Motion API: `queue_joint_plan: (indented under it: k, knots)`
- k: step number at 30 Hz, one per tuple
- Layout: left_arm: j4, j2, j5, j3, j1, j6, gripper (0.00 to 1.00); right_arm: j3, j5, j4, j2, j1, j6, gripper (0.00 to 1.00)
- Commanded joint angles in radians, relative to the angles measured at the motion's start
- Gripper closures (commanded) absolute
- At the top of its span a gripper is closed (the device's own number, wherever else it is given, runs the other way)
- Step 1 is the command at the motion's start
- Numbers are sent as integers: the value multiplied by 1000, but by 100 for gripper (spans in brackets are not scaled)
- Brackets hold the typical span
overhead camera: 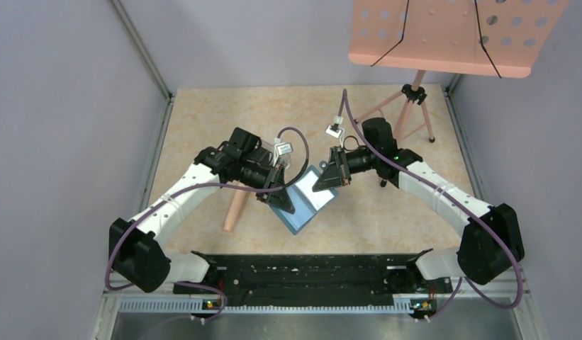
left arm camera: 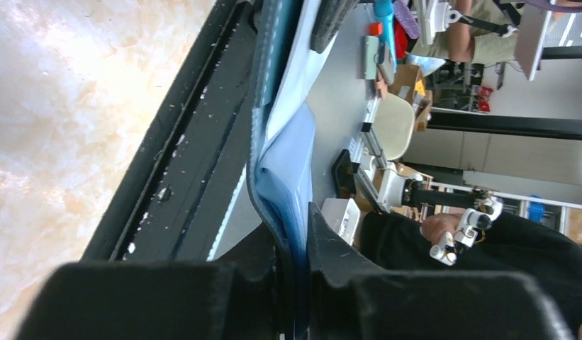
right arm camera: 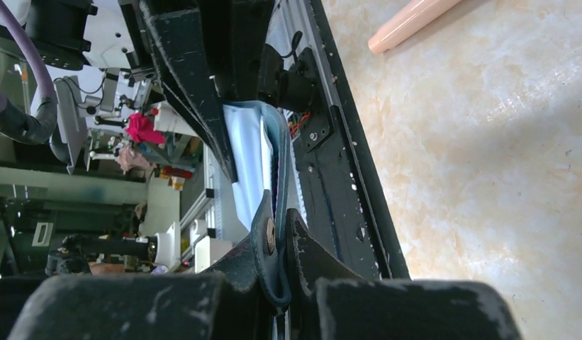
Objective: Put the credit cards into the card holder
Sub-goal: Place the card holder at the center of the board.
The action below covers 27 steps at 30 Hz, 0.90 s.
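Note:
The card holder [overhead camera: 307,203], a teal-blue wallet with lighter blue inner faces, hangs open above the table between both arms. My left gripper [overhead camera: 282,199] is shut on its lower left edge; in the left wrist view the blue leaves [left arm camera: 286,170] run down between the fingers of that gripper [left arm camera: 295,237]. My right gripper [overhead camera: 325,182] is shut on the upper right side. In the right wrist view this gripper [right arm camera: 279,244] pinches the holder's dark tab with the snap button [right arm camera: 271,236], and the pale inner face [right arm camera: 247,145] rises above. The credit cards are out of view.
A pink rod [overhead camera: 236,208] lies on the beige tabletop left of the holder and shows again in the right wrist view [right arm camera: 408,25]. A pink perforated board [overhead camera: 451,39] on a tripod [overhead camera: 414,99] stands at the back right. A black rail [overhead camera: 302,273] runs along the near edge.

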Motion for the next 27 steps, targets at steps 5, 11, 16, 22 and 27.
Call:
queue_joint_plan:
  k: [5, 11, 16, 22, 27]
  knots:
    - [59, -85, -407, 51, 1, -47, 15, -9, 56, 34, -40, 5, 39, 100]
    - [124, -201, -774, 17, 4, -183, 1, -130, 230, 120, -58, 4, 120, 100]
    - [206, -313, -930, -30, 8, -298, 1, -274, 373, 273, -60, 5, 227, 100]
    - [238, -382, -980, -65, 10, -302, 1, -442, 537, 440, -26, 4, 380, 100]
    - [245, -361, -909, -83, 10, -309, 2, -439, 676, 321, -26, 4, 358, 100]
